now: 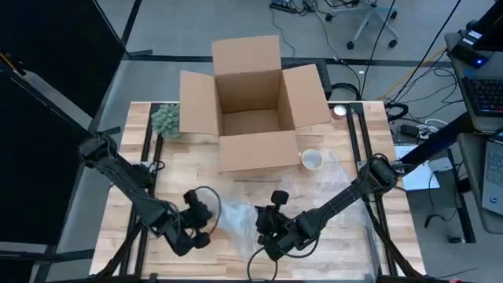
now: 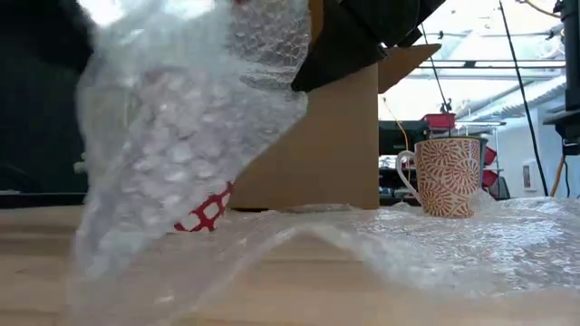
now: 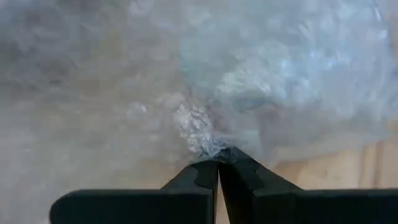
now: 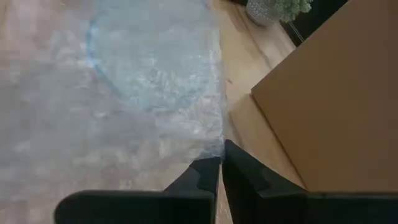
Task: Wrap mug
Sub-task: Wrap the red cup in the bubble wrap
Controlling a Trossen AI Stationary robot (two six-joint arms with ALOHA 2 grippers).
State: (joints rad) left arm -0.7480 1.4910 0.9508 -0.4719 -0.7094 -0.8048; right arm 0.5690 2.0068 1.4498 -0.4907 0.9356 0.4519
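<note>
I see the mug [image 1: 312, 159] standing upright on the table [image 1: 409, 236], just in front of the open cardboard box [image 1: 253, 110] toward its right corner, mouth facing up at the overhead camera. Only the low view gives me its look: a red-and-white leaf pattern and a handle turned to that picture's left [image 2: 447, 177]. The mug sits at the far edge of the bubble wrap [image 1: 330, 192], which spreads flat toward the near side of the table.

The low view also shows one part of the bubble wrap lifted into a tall bunched fold close to the lens, something I can't read from overhead. Something red-and-white checked [image 2: 205, 214] peeks from under that fold; I can't tell what it is.

The left gripper [image 3: 217, 163] is low at the near edge of the table, fingers pressed together on a gathered pinch of wrap. The right gripper [image 4: 221, 160] sits just beside it, likewise clamped on the sheet's edge, with the box wall beside it. Both arms reach inward from the table's sides. A small potted plant [image 1: 166, 120] stands left of the box.
</note>
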